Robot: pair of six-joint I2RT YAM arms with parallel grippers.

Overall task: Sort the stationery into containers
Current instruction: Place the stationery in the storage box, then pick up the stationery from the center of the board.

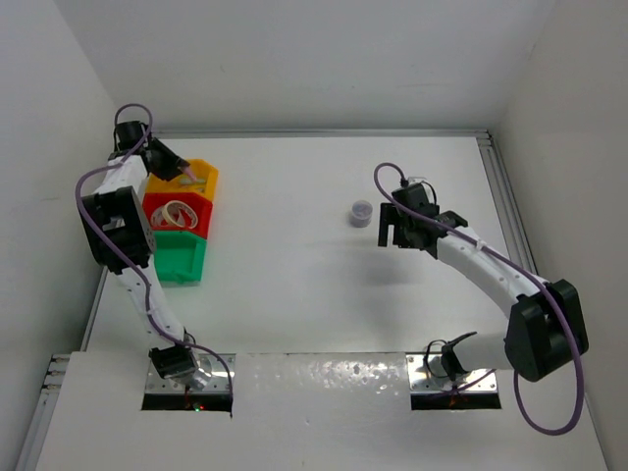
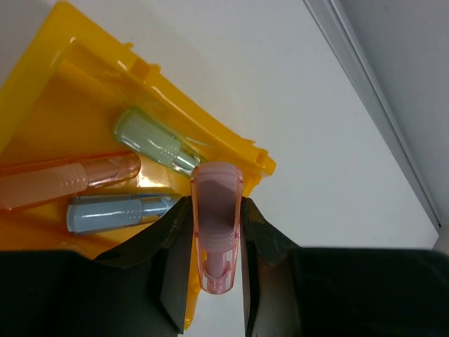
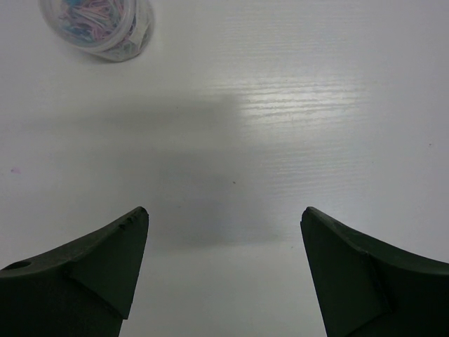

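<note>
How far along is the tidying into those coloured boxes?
Done: three pastel pieces lie in the yellow bin; rings sit in the red bin. In hand: the left gripper holds a pink piece at the yellow bin's edge. Left: a jar on the table near the open right gripper.

Three bins [image 1: 204,175] [image 1: 206,210] [image 1: 182,261], four capsule pieces [image 2: 151,138] [image 2: 63,181] [image 2: 112,213] [image 2: 216,225] and one small clear tub [image 1: 361,211]

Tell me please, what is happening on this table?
A robot with two arms is sorting small stationery into bins. The left hand grips a pink piece at the edge of the yellow bin, where a green piece, an orange piece and a blue piece lie. The red bin holds rings. The right hand is open above the table, near a small jar.
</note>
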